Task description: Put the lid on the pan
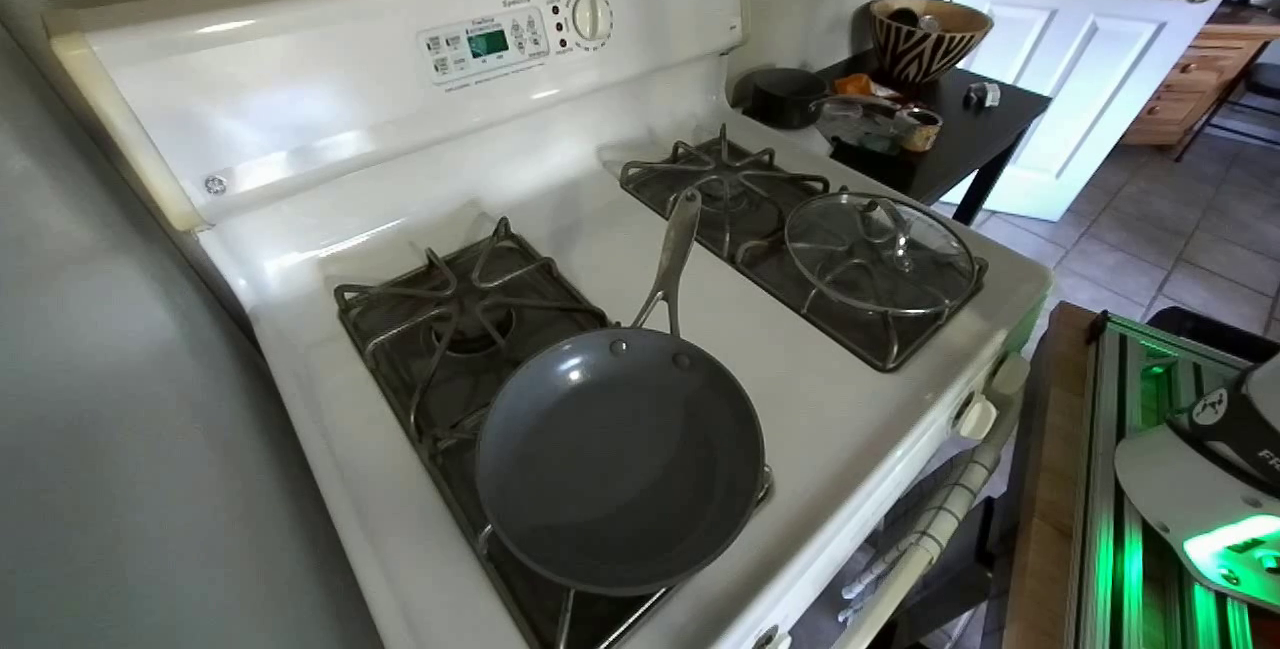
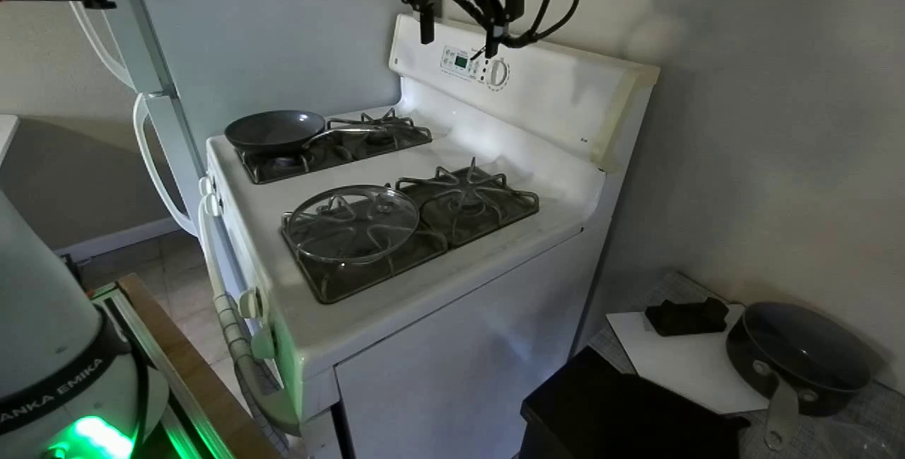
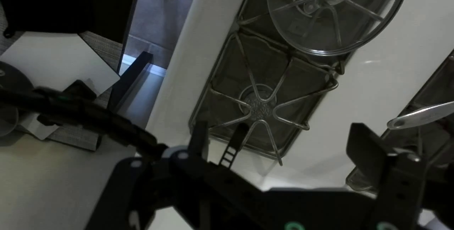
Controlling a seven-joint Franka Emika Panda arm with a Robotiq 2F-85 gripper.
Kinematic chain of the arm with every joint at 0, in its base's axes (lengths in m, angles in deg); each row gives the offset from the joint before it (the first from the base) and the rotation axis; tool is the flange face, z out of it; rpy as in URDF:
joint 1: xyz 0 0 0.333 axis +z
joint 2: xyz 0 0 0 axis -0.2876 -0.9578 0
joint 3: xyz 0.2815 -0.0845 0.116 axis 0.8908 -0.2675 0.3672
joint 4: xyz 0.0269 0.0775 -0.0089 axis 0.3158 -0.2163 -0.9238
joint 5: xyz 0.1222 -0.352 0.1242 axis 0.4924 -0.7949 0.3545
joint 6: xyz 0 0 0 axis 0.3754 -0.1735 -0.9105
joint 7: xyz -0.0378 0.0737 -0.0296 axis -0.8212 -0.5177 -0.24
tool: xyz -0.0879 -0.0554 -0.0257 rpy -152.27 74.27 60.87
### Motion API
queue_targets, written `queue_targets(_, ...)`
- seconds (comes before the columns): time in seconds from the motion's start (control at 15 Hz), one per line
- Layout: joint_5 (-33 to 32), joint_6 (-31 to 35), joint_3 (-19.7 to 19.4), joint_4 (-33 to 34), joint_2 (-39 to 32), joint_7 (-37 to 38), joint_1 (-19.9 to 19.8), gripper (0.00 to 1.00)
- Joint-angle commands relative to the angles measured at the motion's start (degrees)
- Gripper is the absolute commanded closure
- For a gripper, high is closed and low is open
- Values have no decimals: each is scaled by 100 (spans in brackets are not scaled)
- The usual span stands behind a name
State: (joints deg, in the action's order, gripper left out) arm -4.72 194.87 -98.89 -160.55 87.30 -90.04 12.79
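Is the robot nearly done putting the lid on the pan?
Not really. Ready so far: the pan sits on the stove, uncovered. In hand: nothing; the open claw hangs up high, away from the glass lid. Left to do: pretty much everything. The lid lies on the other side of the stove from the pan, so it probably must be grabbed, carried across and set on top.

Beyond a dark metal-pronged burner (image 3: 260, 106) shows a round transparent glass lid (image 3: 335, 13); right of the burner, a slim silvery metal handle (image 3: 422, 116); before it, a black gripper (image 3: 279, 134), fingers (image 3: 364, 148) apart.
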Motion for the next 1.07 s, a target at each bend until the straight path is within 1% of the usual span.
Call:
queue_targets(0.0,-236,398,390,-876,538,833,-164,0)
queue_targets(0.2,-209,242,591,-1148,576,1729,-248,0)
queue_targets(0.33,-109,148,662,-1297,604,2171,-274,0)
queue_targets(0.47,-139,251,762,-1467,590,2602,-306,0)
queue_targets(0.53,-62,225,740,-1535,634,2470,-245,0)
queue_targets(0.6,-98,174,690,-1257,420,2298,-237,0)
queue_targets(1.0,-98,175,703,-1254,411,2310,-238,0)
